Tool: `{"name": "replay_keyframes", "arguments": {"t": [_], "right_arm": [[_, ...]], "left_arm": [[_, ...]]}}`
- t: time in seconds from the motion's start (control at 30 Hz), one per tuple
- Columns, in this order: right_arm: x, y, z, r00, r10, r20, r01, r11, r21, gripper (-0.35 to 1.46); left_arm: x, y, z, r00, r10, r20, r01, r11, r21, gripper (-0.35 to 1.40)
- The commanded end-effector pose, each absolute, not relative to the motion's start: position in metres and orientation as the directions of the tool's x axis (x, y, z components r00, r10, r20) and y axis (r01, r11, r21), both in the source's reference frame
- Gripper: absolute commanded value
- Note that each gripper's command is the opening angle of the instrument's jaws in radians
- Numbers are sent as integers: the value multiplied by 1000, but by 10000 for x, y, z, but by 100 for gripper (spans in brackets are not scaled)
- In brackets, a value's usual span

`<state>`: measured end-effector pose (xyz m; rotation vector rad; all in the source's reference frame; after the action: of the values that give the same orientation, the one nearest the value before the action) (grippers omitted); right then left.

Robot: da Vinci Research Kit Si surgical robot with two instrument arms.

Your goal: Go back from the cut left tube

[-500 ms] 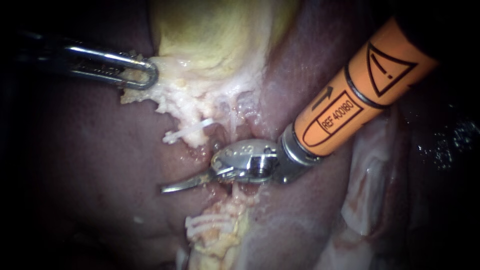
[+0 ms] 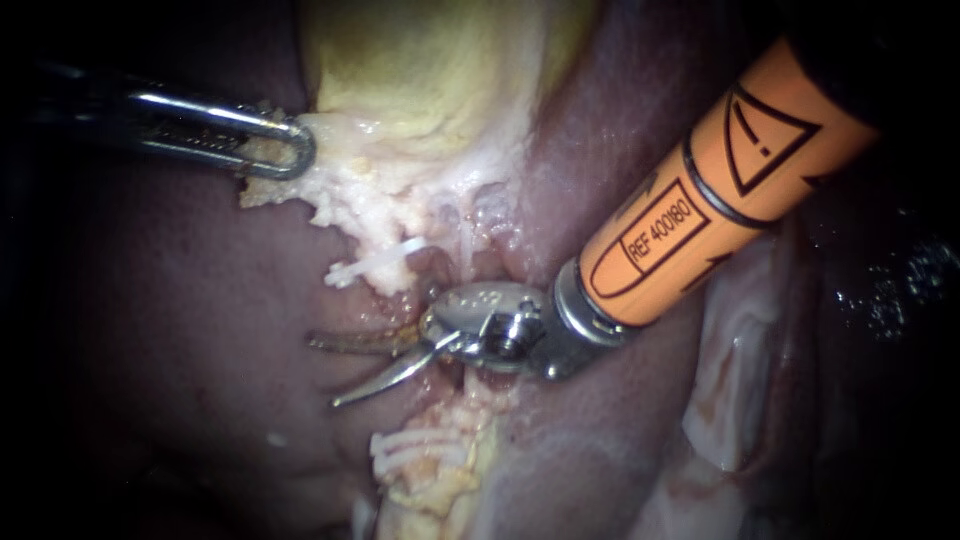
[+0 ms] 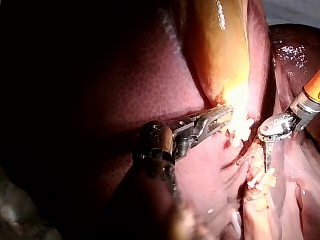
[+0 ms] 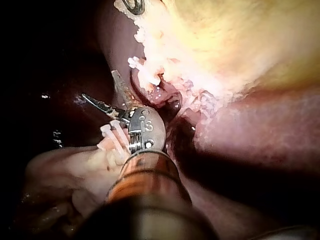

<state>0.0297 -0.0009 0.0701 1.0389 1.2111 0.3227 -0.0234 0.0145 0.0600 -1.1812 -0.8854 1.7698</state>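
Observation:
My right instrument (image 2: 322,372), on an orange shaft from the upper right, holds its two blades open over the liver (image 2: 180,300), with nothing between them. They lie in the gap of the cut tube. The upper stump (image 2: 372,262) carries a white clip and hangs from pale tissue under the yellow gallbladder (image 2: 430,70). The lower stump (image 2: 415,450), also clipped, sits below the blades. My left instrument (image 2: 285,150) comes in from the left, jaws shut on the pale tissue at the gallbladder's edge. The right wrist view shows the open blades (image 4: 98,85) beside the clips (image 4: 112,137).
A thin pale strand (image 2: 465,235) runs down from the gallbladder just right of the upper stump, above the right instrument's wrist. Pale folded tissue (image 2: 740,360) lies under the orange shaft at the right. In the left wrist view the right instrument (image 3: 267,160) points down beside the clipped stump.
The right instrument's blades, shut together half a second ago, now stand apart. Its shaft has rolled and shifted slightly toward the lower left. The left instrument holds still.

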Motion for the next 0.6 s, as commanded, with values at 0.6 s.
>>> {"name": "replay_keyframes", "arguments": {"t": [0.6], "right_arm": [[141, -14, 689, 416, 411, -811, -22, 896, 443, 143]], "left_arm": [[-231, 148, 604, -229, 899, -373, -245, -424, -872, -35]]}}
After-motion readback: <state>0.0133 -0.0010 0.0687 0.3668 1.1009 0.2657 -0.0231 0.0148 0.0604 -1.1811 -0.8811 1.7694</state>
